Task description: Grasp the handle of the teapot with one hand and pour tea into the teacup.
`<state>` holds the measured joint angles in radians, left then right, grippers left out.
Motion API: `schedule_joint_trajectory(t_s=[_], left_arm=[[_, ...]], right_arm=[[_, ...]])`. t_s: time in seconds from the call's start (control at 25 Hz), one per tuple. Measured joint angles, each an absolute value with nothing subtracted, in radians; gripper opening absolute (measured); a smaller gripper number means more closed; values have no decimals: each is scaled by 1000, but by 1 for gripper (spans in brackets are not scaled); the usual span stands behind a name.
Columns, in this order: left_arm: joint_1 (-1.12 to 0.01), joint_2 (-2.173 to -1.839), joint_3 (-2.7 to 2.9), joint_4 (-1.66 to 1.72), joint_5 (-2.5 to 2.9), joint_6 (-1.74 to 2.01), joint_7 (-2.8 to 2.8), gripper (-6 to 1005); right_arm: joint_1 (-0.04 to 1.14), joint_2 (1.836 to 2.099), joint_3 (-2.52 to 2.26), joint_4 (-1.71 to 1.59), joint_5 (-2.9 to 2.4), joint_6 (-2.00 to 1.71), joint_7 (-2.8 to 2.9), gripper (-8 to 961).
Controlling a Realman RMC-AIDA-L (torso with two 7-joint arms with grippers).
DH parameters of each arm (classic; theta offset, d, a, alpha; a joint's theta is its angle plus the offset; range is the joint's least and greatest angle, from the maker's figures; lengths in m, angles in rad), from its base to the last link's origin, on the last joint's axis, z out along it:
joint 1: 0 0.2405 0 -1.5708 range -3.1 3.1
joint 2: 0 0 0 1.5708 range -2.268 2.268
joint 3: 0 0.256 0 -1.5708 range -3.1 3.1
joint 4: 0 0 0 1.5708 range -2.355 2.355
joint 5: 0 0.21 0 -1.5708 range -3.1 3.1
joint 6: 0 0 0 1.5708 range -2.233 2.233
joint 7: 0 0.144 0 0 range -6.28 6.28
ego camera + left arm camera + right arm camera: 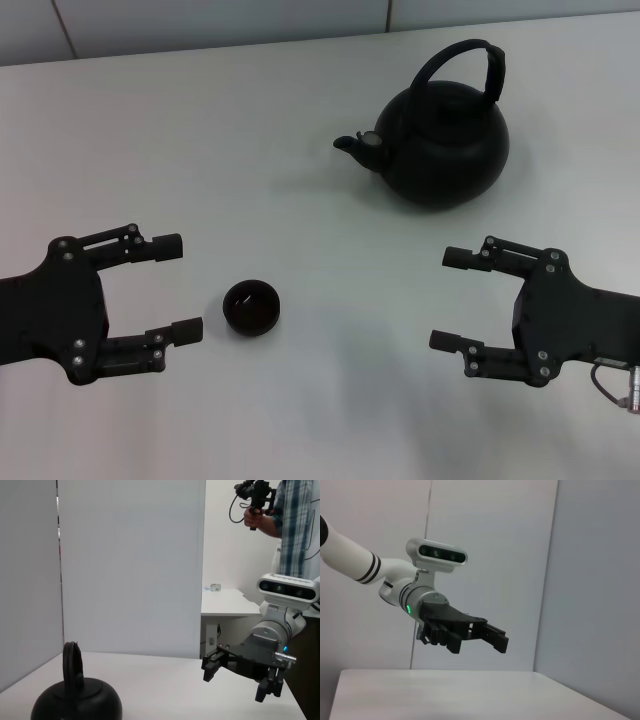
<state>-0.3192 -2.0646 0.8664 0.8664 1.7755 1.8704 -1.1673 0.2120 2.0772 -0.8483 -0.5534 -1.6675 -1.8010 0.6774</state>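
We see both end effectors released over the worktop [300, 80] — the left end effector [184, 288] well higher than the teacup [250, 307], the right end effector [450, 300] near but apart from the teapot [440, 140], its handle [462, 62] upright.

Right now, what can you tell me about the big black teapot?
The teapot is round, matte black and looks like metal. It has a short spout facing the robot's left, a small lid knob and a tall arched handle standing upright. It sits on the white table, far from the robot, untouched; neither tool is near it.
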Motion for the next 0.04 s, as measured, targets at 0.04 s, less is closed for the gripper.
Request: schedule_joint_trajectory(t_s=[0.04], left_arm=[[-319, -2065, 866, 865, 1776, 1870, -1167, 785]], right_arm=[[212, 2077, -848, -554, -1668, -1801, 677, 750]])
